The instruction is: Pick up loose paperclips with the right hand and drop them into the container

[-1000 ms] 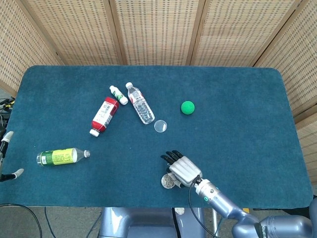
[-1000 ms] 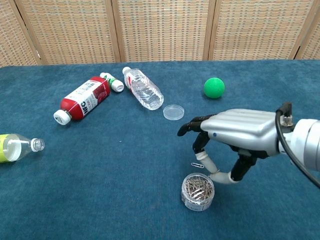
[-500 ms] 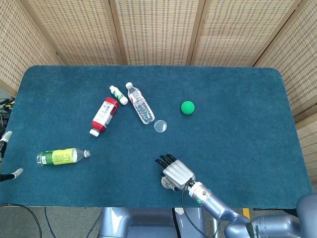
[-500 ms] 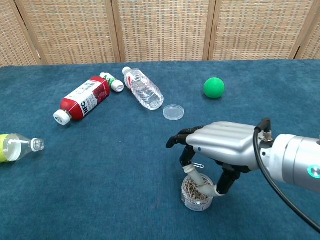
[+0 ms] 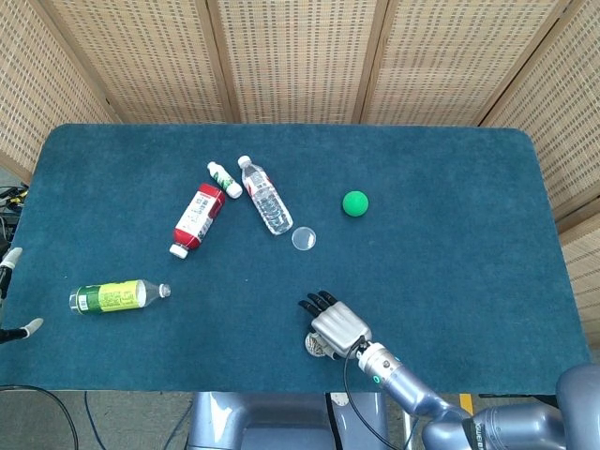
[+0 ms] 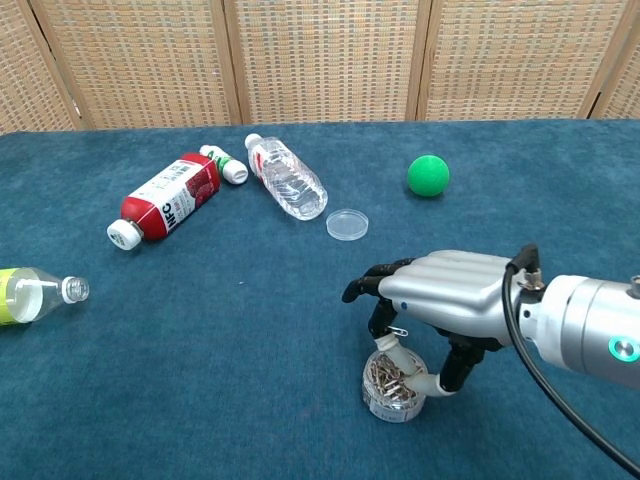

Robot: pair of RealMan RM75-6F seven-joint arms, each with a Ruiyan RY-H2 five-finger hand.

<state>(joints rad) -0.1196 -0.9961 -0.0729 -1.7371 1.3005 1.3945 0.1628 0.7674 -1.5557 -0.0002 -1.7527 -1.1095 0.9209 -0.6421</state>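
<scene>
The small clear container (image 6: 393, 387) full of paperclips stands near the table's front edge and shows partly under the hand in the head view (image 5: 315, 345). My right hand (image 6: 450, 298) (image 5: 337, 323) hovers palm down right over it, with the fingertips (image 6: 385, 345) down in its mouth and set apart from the thumb. I see nothing held between them. One loose paperclip (image 6: 397, 330) lies on the cloth just behind the container. Of my left hand (image 5: 17, 331) only spread fingertips show, off the table's left edge.
A clear round lid (image 6: 347, 223) lies behind the hand, with a green ball (image 6: 428, 175) further back right. A water bottle (image 6: 287, 177), a red bottle (image 6: 165, 198) and a small white bottle (image 6: 224, 164) lie at back left. A green-labelled bottle (image 6: 30, 292) lies far left.
My right hand has moved down toward the container. The loose paperclip on the cloth has not moved.
</scene>
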